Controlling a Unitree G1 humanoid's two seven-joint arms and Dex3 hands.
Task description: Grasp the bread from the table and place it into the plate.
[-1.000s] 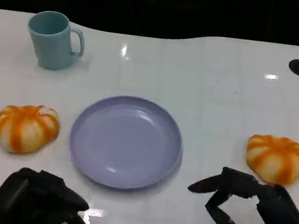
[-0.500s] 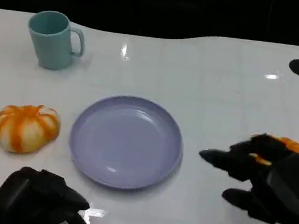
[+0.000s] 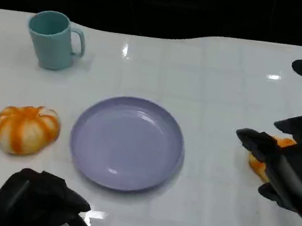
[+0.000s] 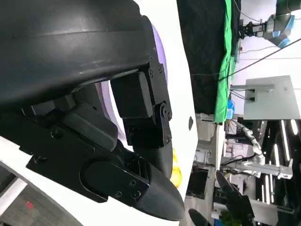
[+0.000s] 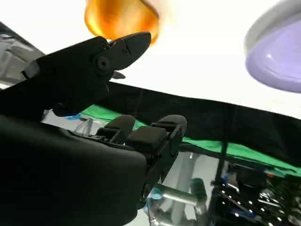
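So the big change over the last second: the right hand [image 3: 284, 169] has swung up from the lower right of the head view and now sits over the right bread [image 3: 260, 163] at the right edge of the frame. A second ago that bun was fully visible and the hand was below it; now there's just an orange sliver peeking out under the black fingers. In the right wrist view the bun shows at the upper left, beyond the fingertips, and the fingers look spread apart, not wrapped on anything. I'd call it poised to grab, not gripping yet, though I can't tell if it's touching.

The left hand [image 3: 35, 203] hasn't budged, parked at the lower left with its fingers curled in on nothing.

Nothing else has moved. The other bread [image 3: 25, 128] is at the left on the white surface [image 3: 215, 77], just beside the plate [image 3: 127, 143], which is dead centre with nothing on it. Teal mug [image 3: 53, 39] at the upper left.

My guess is the next bit is closing the fingers around the bun, then carrying it left to the plate.
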